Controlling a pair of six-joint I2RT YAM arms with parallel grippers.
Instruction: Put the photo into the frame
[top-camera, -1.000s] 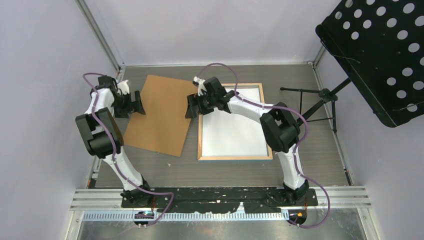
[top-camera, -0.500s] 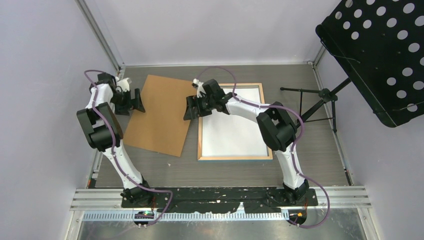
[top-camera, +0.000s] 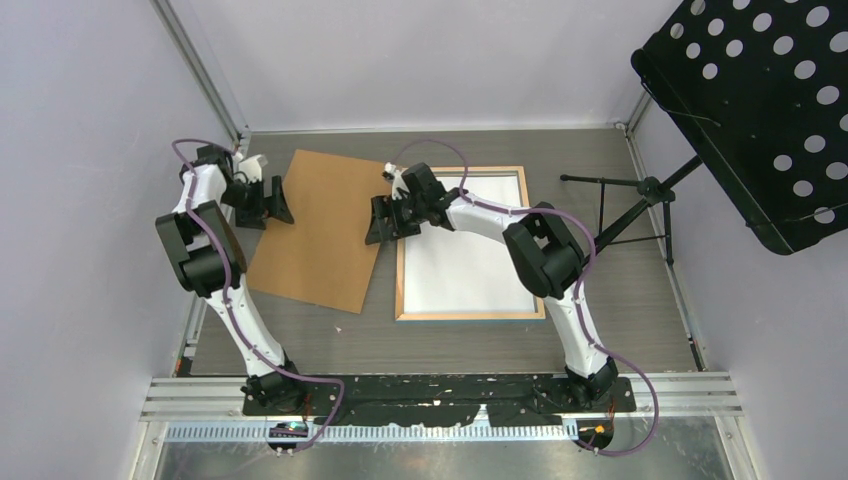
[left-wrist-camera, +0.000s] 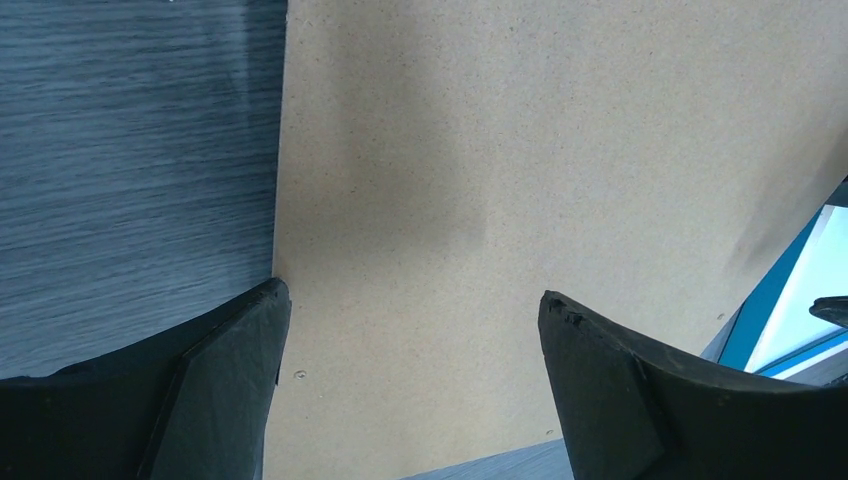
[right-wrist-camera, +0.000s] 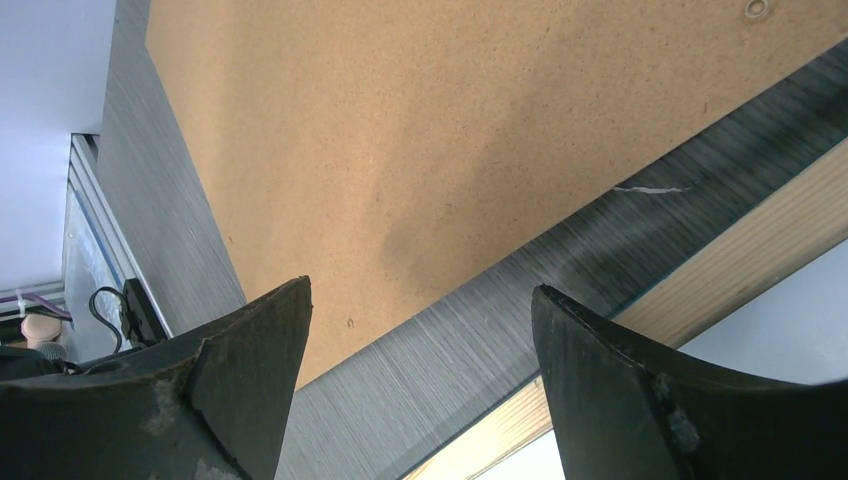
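- Left tool (left-wrist-camera: 410, 296): fingers spread wide and holding nothing, poised over the left edge of the brown backing board (top-camera: 320, 230). One black, wedge-shaped finger (left-wrist-camera: 215, 385) sits over the counter (top-camera: 620, 300) just off that edge, and the other is over the board itself. Whether either finger touches down cannot be told.
- Backing board: a flat, matte rectangle of speckled fibreboard, lying slightly askew on the dark grey, wood-grained counter.
- Right tool (right-wrist-camera: 420, 290): fingers equally wide apart and empty, straddling the narrow strip of counter off the board's right edge. One finger is over the board and the other is over the neighbouring rim.
- Frame (top-camera: 470, 315): lies flat just right of the board, apart from it, with its light wood side up. It is a thin, straight-edged rectangle. In the left wrist view a bright blue sliver of it shows past the board's far edge.
- White sheet (top-camera: 465, 250): smooth and plain, it fills the frame's opening. Whether this is the photo lying face down cannot be told.
- Music stand (top-camera: 760, 110): well to the right of the board, a black perforated metal desk on thin tripod legs.
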